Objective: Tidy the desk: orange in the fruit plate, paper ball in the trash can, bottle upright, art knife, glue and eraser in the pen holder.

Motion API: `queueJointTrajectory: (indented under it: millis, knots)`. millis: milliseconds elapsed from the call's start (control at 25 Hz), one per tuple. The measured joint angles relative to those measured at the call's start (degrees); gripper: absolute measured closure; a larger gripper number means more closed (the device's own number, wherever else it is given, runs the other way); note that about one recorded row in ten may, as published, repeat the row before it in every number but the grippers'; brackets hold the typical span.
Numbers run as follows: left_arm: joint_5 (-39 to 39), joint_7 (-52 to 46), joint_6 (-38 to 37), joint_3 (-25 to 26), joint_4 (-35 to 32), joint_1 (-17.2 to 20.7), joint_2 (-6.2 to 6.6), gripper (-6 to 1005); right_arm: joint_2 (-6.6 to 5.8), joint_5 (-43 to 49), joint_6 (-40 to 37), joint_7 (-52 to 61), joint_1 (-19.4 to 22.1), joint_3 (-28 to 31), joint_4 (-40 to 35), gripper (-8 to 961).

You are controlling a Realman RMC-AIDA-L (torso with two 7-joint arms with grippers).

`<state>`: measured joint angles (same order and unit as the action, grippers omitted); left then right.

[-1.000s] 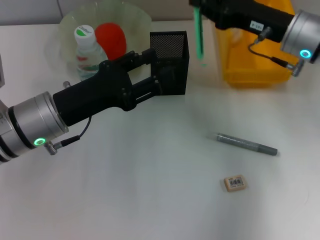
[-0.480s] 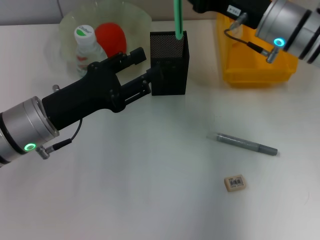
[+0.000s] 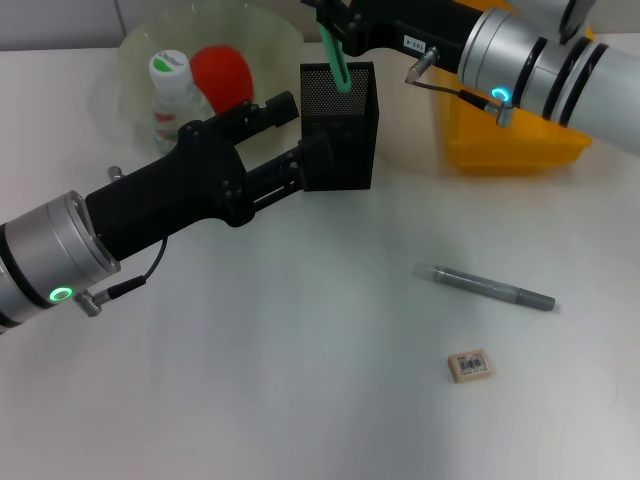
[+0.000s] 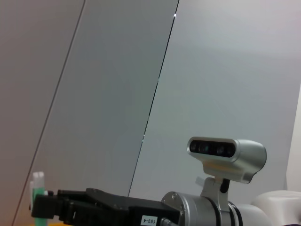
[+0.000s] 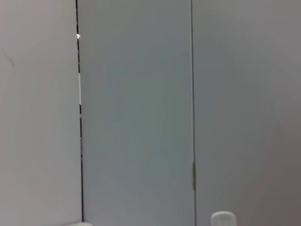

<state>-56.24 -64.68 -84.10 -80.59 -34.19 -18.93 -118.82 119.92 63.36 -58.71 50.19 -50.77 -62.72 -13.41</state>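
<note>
1. Nearest me, low and right of centre in the head view, the eraser (image 3: 470, 366) lies on the desk (image 3: 300, 380).
2. Just above it lies the glue (image 3: 492, 287).
3. My left gripper (image 3: 290, 135) sits at the pen holder (image 3: 339, 128), upper centre; its jaws stand part open.
4. My right gripper (image 3: 333, 18), top centre, is clamped on the art knife (image 3: 334, 55), whose lower end dips into the holder.
5. The bottle (image 3: 172, 96) stands beside the orange (image 3: 222, 80) in the fruit plate (image 3: 270, 35), upper left; the trash can (image 3: 510, 135) is upper right.
</note>
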Motion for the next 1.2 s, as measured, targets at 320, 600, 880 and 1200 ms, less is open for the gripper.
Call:
queueJointTrajectory:
  millis: [320,600,880,1200]
  knots:
    - [-0.01,0.00,-0.60,-0.01,0.00,-0.05,0.00,348,-0.04,-0.05,2.62,-0.81,0.24,-0.18,0.22,732]
    - [-0.01,0.00,-0.61,-0.01,0.00,-0.05,0.07,348,-0.05,-0.08,2.60,-1.60,0.08,-0.54,1.24,726]
    - [-0.01,0.55,-0.61,-0.01,0.14,0.34,0.17,347,-0.05,-0.17,1.77,-1.14,1.22,0.02,0.23,720]
    - [-0.01,0.88,-0.66,0.06,0.64,0.37,0.17,347,-0.50,0.41,-3.63,9.98,9.94,-2.14,-11.46,491]
